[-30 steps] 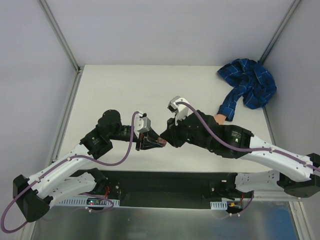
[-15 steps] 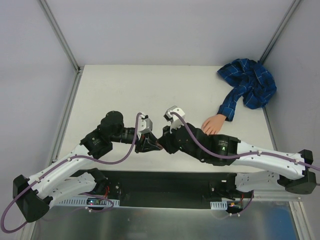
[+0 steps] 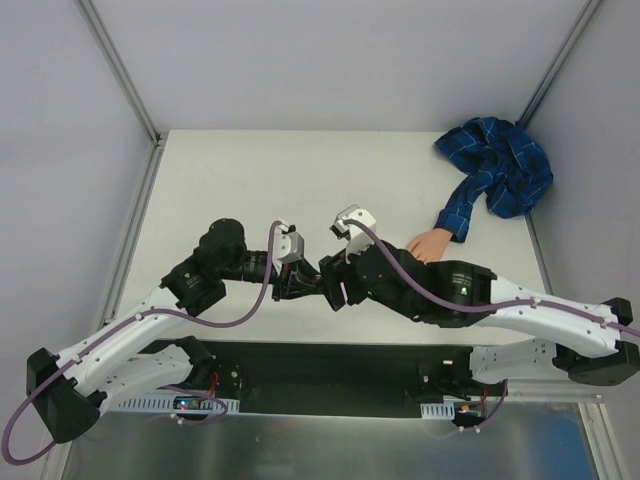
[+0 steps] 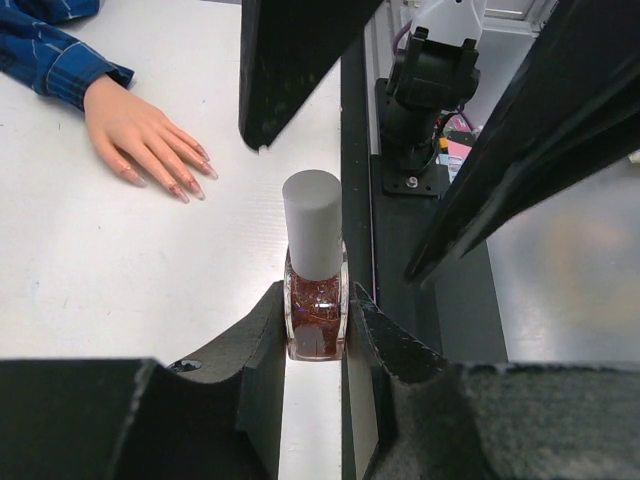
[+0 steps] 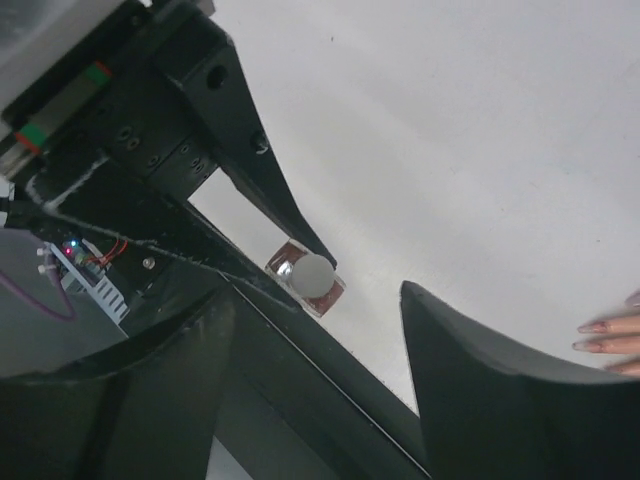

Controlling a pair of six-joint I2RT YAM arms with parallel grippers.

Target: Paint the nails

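Note:
A small bottle (image 4: 315, 315) of dark red glittery polish with a pale grey cap (image 4: 312, 222) is held above the white table. My left gripper (image 4: 316, 300) is shut on its glass body. My right gripper (image 5: 318, 298) hangs above the cap, open, its two fingers (image 4: 290, 60) well apart on either side and touching nothing. The fake hand (image 4: 135, 125) lies palm down to the right of the bottle, and its nails (image 4: 188, 188) look pinkish red. In the top view the right arm partly covers the hand (image 3: 430, 246), and the grippers (image 3: 318, 283) hide the bottle.
The hand's blue plaid sleeve (image 3: 500, 175) is bunched in the back right corner. The table's near edge and the black base rail (image 3: 330, 365) lie in front of the bottle. Grey walls enclose the table on three sides.
My right gripper was nearly shut at the bottle's top and now stands wide open above the cap. The right arm has shifted slightly. The left gripper and bottle have stayed put.

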